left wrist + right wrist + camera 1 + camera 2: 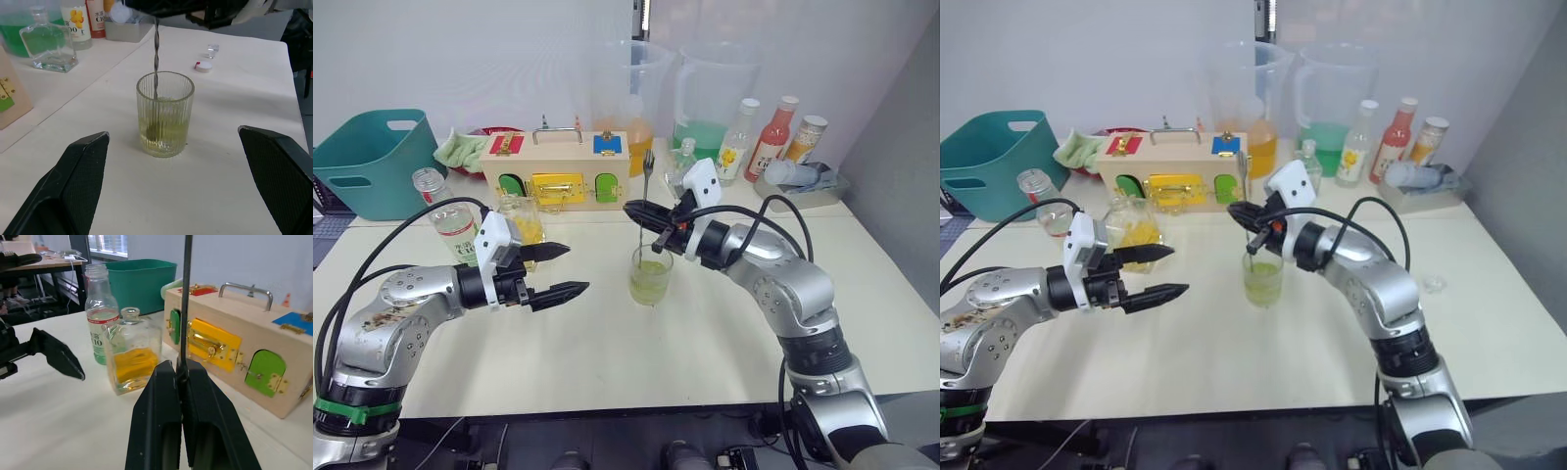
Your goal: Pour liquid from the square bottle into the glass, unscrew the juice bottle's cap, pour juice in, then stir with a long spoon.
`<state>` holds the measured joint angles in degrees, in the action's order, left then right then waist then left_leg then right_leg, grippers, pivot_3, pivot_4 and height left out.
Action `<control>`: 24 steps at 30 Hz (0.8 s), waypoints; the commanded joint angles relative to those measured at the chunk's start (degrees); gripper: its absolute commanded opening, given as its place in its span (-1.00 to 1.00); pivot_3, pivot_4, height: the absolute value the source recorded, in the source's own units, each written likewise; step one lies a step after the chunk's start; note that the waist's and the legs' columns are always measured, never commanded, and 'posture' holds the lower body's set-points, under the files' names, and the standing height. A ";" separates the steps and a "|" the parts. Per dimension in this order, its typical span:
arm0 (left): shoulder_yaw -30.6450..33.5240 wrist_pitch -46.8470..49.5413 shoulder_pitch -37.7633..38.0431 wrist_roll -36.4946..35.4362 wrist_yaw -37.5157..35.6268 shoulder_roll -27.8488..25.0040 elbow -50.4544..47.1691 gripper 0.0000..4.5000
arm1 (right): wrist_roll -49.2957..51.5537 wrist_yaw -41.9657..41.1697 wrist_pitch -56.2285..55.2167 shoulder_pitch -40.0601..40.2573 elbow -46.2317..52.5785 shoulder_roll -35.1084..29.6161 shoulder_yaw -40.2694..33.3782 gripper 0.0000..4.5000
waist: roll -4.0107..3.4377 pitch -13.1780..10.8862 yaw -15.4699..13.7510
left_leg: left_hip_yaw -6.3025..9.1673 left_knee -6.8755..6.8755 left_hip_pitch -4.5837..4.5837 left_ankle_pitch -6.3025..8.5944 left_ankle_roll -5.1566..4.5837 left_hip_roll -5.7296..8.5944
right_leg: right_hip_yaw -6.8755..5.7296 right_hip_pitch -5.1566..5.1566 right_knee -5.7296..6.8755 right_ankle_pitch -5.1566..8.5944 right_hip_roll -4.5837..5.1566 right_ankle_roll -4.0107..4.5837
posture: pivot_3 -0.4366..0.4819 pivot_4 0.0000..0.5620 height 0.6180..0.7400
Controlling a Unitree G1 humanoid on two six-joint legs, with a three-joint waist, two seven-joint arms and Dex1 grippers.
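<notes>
Fingers of the right gripper clamp the spoon, seemingly upright in the glass; left gripper gapes apart.

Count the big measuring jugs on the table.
2. The orange-liquid jug stands behind the wooden box; the green-liquid jug stands beside it, toward the robot's right. None seems hidden.
</notes>
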<state>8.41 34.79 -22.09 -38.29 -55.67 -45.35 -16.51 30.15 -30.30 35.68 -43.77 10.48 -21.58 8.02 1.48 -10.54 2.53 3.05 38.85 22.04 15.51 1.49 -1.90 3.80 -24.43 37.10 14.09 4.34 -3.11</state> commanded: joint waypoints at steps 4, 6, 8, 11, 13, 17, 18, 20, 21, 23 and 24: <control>-1.10 0.34 -2.25 0.60 0.67 0.18 -0.78 0.99 | 2.92 -2.61 6.44 0.98 7.55 -3.75 -2.52 -1.00 | 0.00 0.00 -0.02 | 0.02 -0.01 -0.01 0.00 0.00 0.00 | -0.01 0.00 0.01 0.00 0.00 0.00 | -0.05 -0.47 1.00; -1.45 0.33 -2.63 0.75 0.79 0.36 -0.69 0.99 | 2.89 -2.98 7.76 1.23 8.41 -5.32 -3.13 -1.00 | 0.00 0.00 -0.06 | 0.03 0.00 -0.01 0.00 0.00 0.01 | -0.01 0.02 0.01 0.00 0.00 0.00 | -0.05 -0.47 1.00; -1.95 0.36 -3.16 0.89 0.99 0.69 -0.65 0.99 | 1.45 -4.00 8.07 1.18 8.96 -8.46 -3.29 -1.00 | 0.00 0.00 -0.15 | 0.02 0.01 0.00 0.00 0.00 0.02 | -0.01 0.02 -0.01 0.00 0.02 0.00 | -0.05 -0.47 1.00; -2.34 0.49 -3.53 0.99 1.25 0.95 -0.65 0.99 | 1.00 -4.05 8.28 0.81 8.84 -10.20 -4.07 -1.00 | 0.00 0.00 -0.13 | 0.02 0.01 -0.01 0.00 0.00 0.03 | -0.01 0.05 -0.03 0.00 0.02 0.00 | -0.05 -0.47 1.00; -2.44 0.58 -3.62 1.02 1.35 1.02 -0.66 0.99 | 1.23 -3.95 8.45 0.66 8.63 -10.21 -4.70 -1.00 | 0.00 0.00 -0.07 | 0.02 0.00 -0.02 0.00 0.00 0.02 | -0.01 0.04 -0.02 0.00 0.01 0.00 | -0.05 -0.47 1.00; -2.07 1.42 -4.05 0.10 1.35 1.04 -1.13 0.99 | -0.57 -2.97 5.11 -0.29 7.17 -8.82 -5.40 -1.00 | 0.00 0.00 -0.05 | 0.02 0.00 -0.01 0.00 0.00 0.03 | -0.01 0.04 -0.02 0.00 0.01 0.00 | -0.05 -0.47 1.00; -2.00 1.57 -4.15 -0.01 1.39 1.03 -1.23 0.99 | -1.14 -2.84 4.26 -0.38 6.78 -8.35 -5.30 -1.00 | 0.00 0.00 -0.06 | 0.02 0.01 -0.01 0.00 0.00 0.03 | -0.01 0.04 -0.02 0.00 0.01 0.00 | -0.05 -0.47 1.00; -1.87 1.80 -4.32 -0.28 1.35 1.13 -1.47 0.99 | -2.17 -2.22 2.03 -0.60 5.29 -6.43 -5.27 -1.00 | 0.00 0.00 -0.04 | 0.02 0.01 -0.01 0.00 0.00 0.03 | -0.01 0.04 -0.02 0.00 0.01 0.00 | -0.05 -0.47 1.00; -1.85 1.93 -4.36 -0.39 1.34 1.16 -1.67 0.99 | -3.15 -2.14 0.51 -0.80 4.27 -5.39 -4.78 -1.00 | 0.00 0.00 -0.05 | 0.02 0.01 -0.01 0.00 0.00 0.02 | -0.01 0.04 -0.03 0.00 0.01 0.00 | -0.05 -0.47 1.00; -1.89 2.25 -4.35 -0.62 1.17 1.06 -1.90 0.99 | -4.45 -2.08 -1.04 -1.26 2.66 -3.74 -4.03 -1.00 | 0.00 0.00 -0.04 | 0.02 0.01 -0.02 0.00 0.00 0.02 | -0.01 0.04 -0.01 0.00 0.00 0.00 | -0.05 -0.47 1.00; -1.95 2.31 -4.32 -0.67 1.05 0.96 -1.95 0.99 | -5.01 -2.17 -1.50 -1.46 2.15 -3.30 -3.73 -1.00 | 0.00 0.00 -0.02 | 0.02 0.01 -0.02 0.00 0.00 0.03 | -0.01 0.04 -0.01 0.00 0.01 0.00 | -0.05 -0.47 1.00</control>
<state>5.50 37.06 -25.57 -38.29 -54.54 -44.18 -16.86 26.11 -32.45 36.62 -43.82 12.22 -25.22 4.44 1.48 -10.54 2.50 3.06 38.86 22.02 15.51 1.49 -1.88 3.79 -24.39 37.10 14.09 4.35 -3.11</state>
